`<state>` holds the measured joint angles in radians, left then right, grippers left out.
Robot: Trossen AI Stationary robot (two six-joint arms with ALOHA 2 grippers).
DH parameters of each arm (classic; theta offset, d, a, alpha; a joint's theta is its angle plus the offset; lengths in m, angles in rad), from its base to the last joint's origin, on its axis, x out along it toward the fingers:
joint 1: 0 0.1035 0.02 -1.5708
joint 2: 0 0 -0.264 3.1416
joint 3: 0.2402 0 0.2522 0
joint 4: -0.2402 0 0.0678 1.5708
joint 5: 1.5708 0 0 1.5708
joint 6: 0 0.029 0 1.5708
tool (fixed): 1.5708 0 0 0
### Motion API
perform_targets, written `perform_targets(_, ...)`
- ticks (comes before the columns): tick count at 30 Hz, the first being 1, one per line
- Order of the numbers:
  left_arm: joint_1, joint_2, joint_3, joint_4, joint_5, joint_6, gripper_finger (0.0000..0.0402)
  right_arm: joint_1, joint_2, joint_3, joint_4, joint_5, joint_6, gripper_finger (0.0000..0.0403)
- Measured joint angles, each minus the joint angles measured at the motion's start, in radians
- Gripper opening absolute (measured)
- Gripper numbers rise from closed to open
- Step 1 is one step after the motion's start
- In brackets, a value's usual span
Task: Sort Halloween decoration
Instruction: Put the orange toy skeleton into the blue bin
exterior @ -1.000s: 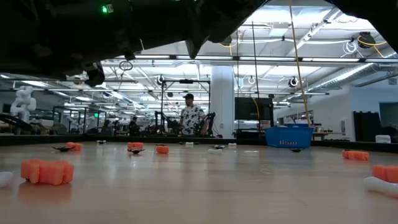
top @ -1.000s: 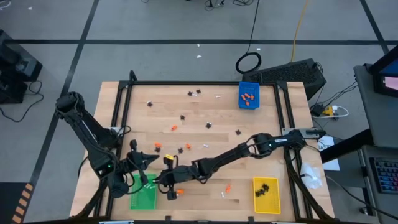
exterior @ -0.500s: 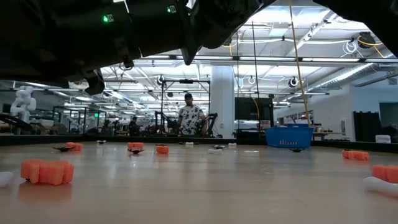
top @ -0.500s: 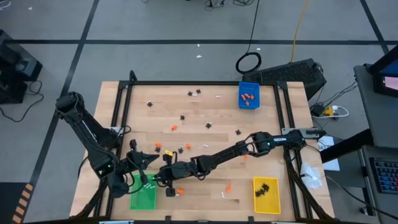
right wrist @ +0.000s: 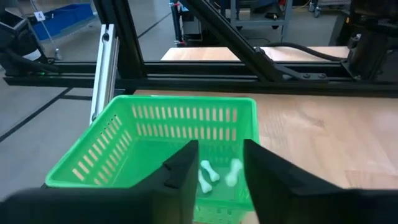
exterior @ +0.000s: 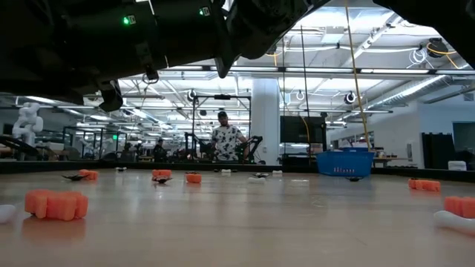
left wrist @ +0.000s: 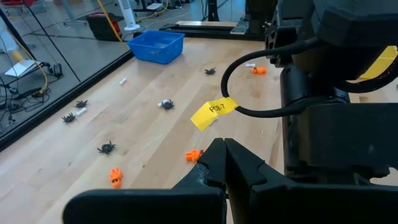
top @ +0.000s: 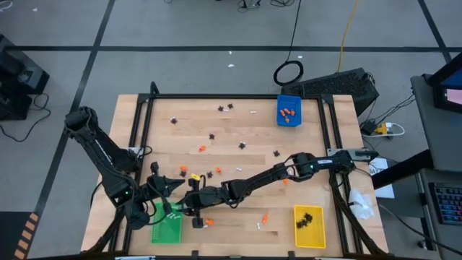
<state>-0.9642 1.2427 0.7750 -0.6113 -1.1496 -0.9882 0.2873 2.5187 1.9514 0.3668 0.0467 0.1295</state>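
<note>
Left gripper pressed together, parked just beyond the green tray. Right gripper, fingers spread and empty, hovering over that tray, white bones inside. Best lifted straight up clear of the rim before reaching right for scattered trinkets mid-table.

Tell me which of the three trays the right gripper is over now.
The green tray: the right gripper hangs open over its white bones, while the blue tray and yellow tray lie far off.
</note>
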Motion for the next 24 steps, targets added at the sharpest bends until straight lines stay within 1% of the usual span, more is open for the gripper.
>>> perform_targets(3, 0.0, 0.0, 0.0, 0.0, 0.0, 0.0, 0.0, -0.001, 0.0, 0.0, -0.002, 0.0, 0.024, 0.0148)
perform_targets(5, 0.0, 0.0, 0.0, 0.0, 0.0, 0.0, 0.0, -0.001, 0.0, 0.0, -0.006, 0.0, 0.027, 0.0162)
perform_targets(9, 0.0, 0.0, 0.0, 0.0, 0.006, 0.0, 0.0, -0.002, -0.005, 0.0, -0.037, 0.001, 0.011, 0.0166)
perform_targets(11, 0.0, 0.0, 0.0, 0.0, 0.021, 0.0, 0.0, -0.002, -0.02, 0.0, -0.087, 0.007, -0.018, 0.0153)
perform_targets(13, 0.0, 0.0, 0.0, 0.0, 0.046, 0.0, 0.0, -0.001, -0.039, 0.0, -0.146, 0.036, -0.047, 0.0128)
perform_targets(17, 0.0, 0.0, 0.0, 0.0, 0.09, 0.006, 0.0, 0.014, -0.059, 0.0, -0.225, 0.082, -0.12, 0.005)
perform_targets(18, 0.0, 0.0, 0.0, 0.0, 0.099, 0.007, 0.0, 0.02, -0.059, 0.0, -0.23, 0.106, -0.137, 0.0028)
perform_targets(19, 0.0, 0.0, 0.0, 0.0, 0.105, 0.007, 0.0, 0.025, -0.059, 0.0, -0.236, 0.131, -0.15, 0.0015)
perform_targets(21, 0.0, 0.0, 0.0, 0.001, 0.13, 0.007, 0.0, 0.032, -0.059, -0.009, -0.232, 0.162, -0.153, 0.0009)
perform_targets(24, 0.0, 0.0, 0.0, 0.003, 0.179, 0.01, 0.0, 0.029, -0.061, -0.085, -0.143, 0.159, -0.121, 0.0003)
